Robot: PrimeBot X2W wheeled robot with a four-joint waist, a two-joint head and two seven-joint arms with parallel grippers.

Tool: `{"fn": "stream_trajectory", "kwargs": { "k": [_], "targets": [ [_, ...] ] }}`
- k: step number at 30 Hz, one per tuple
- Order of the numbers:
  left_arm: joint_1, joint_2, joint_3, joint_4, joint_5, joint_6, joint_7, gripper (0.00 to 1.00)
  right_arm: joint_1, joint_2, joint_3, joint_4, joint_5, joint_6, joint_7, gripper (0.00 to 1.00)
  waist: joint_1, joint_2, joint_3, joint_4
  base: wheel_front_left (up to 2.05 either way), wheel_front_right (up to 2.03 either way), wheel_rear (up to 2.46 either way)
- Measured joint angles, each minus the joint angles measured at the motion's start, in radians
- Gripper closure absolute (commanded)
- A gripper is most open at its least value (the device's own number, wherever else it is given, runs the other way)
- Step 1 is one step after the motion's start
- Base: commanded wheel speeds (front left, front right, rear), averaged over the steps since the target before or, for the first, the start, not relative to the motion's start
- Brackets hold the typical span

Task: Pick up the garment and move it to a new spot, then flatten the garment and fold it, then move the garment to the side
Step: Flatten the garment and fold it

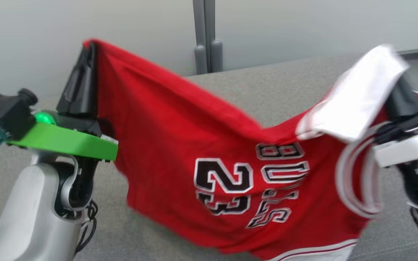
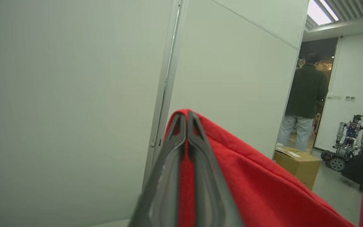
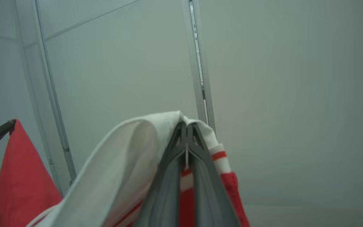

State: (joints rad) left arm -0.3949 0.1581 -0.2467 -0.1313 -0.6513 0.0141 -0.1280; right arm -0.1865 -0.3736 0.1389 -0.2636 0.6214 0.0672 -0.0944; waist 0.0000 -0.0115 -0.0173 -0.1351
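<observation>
1. Left gripper (image 2: 186,115) and right gripper (image 3: 186,124), each clamped shut on an edge of the red jersey (image 1: 194,137), hold it spread above the grey table (image 1: 267,83).
2. A pale partition wall (image 1: 285,29) stands just behind the table.
3. Beyond it are a cardboard box (image 2: 296,164), a person (image 2: 304,91) in a doorway and a small wheeled robot (image 2: 347,142).

A grey tabletop (image 1: 285,83) meets pale wall panels (image 1: 303,25). Far right, a person (image 2: 306,91) stands in a doorway (image 2: 318,47) near a cardboard box (image 2: 298,162) and, perhaps, a small wheeled robot (image 2: 347,142).
</observation>
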Motion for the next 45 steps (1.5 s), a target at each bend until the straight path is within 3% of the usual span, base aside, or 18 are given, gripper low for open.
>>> {"fn": "stream_trajectory", "kwargs": {
  "k": [4,5,8,11,15,20,29,35,45],
  "targets": [
    [-0.021,0.023,0.004,0.203,-0.004,0.02,0.06,1.0,-0.135,0.025,0.115,0.201,-0.024,0.012,0.094,1.0,0.0,0.0,0.024,0.007,0.0,0.0,0.0],
    [-0.092,0.034,0.063,0.272,0.005,0.048,0.058,1.0,-0.307,0.044,0.106,0.259,-0.069,0.0,0.094,1.0,0.0,0.0,0.031,0.008,0.0,0.0,0.0],
    [-0.304,0.039,0.135,0.26,0.015,0.066,0.024,1.0,-0.588,0.093,0.012,0.254,-0.095,-0.054,0.042,1.0,0.0001,0.0,0.028,0.006,0.0,0.0,0.0],
    [-0.462,0.0,0.143,0.209,-0.007,0.065,0.015,1.0,-0.694,0.086,-0.002,0.268,-0.09,-0.06,0.04,1.0,0.0,0.0,0.028,0.01,0.0,0.0,0.0],
    [-0.409,-0.018,0.114,0.225,-0.026,0.052,0.021,1.0,-0.584,0.085,0.067,0.388,-0.083,-0.036,0.082,1.0,0.0,0.0,0.037,0.012,0.0,0.0,0.0],
    [-0.155,-0.035,0.065,0.306,-0.063,0.042,0.058,1.0,-0.342,0.094,0.127,0.521,-0.04,-0.005,0.13,1.0,0.0,0.0,0.065,0.014,0.0,0.0,0.0],
    [0.18,-0.109,-0.009,0.486,-0.096,0.028,0.03,1.0,-0.1,0.151,0.154,0.664,0.004,0.012,0.086,1.0,0.0,0.0,0.131,0.029,0.0,0.0,0.0],
    [0.191,-0.108,-0.002,0.517,-0.12,-0.019,-0.037,1.0,-0.091,0.17,0.134,0.679,0.016,0.029,-0.008,1.0,0.0,0.0,0.154,0.046,0.0,0.0,0.0],
    [0.201,-0.105,0.059,0.507,-0.138,-0.05,-0.103,1.0,-0.046,0.175,0.105,0.61,0.049,0.047,-0.126,1.0,0.0,0.0,0.111,0.044,0.0,0.0,0.0]
  ]
}}
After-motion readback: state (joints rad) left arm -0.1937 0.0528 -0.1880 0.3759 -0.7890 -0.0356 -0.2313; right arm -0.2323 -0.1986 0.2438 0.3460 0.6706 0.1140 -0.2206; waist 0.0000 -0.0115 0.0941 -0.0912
